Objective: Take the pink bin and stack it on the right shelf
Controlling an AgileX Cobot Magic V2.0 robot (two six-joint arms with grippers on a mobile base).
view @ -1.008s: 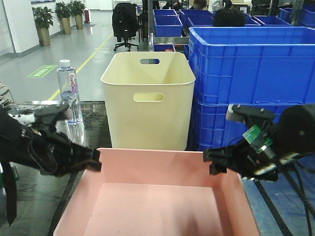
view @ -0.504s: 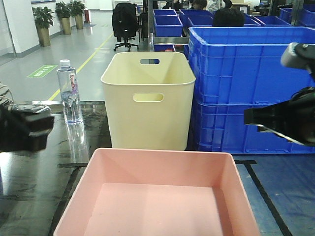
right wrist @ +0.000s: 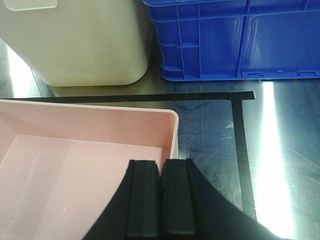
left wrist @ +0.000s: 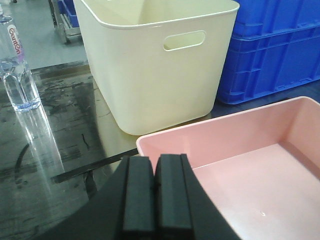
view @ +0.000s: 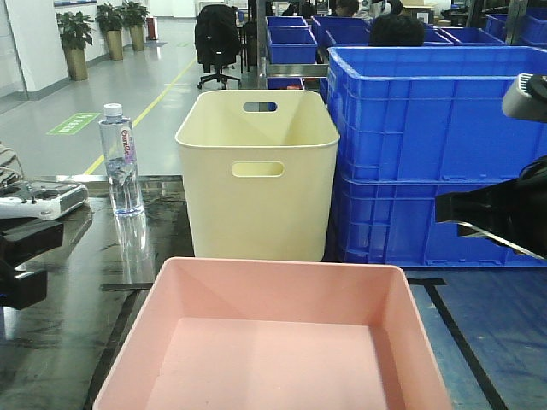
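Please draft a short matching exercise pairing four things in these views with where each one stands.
Things:
1. pink bin
2. cream bin
3. water bottle
4. blue crates

Places:
A. stacked right of the cream bin
B. nearest the camera, inside the tape rectangle
C. left of the cream bin
D. directly behind the pink bin

Pairs: 1-B, 2-D, 3-C, 4-A

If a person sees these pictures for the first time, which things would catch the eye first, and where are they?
The pink bin fills the near foreground, resting on the dark glossy shelf inside a black tape outline. Behind it stands a tall cream bin, with stacked blue crates to its right and a water bottle to its left. Both tools, left and right, are shut and hold nothing.
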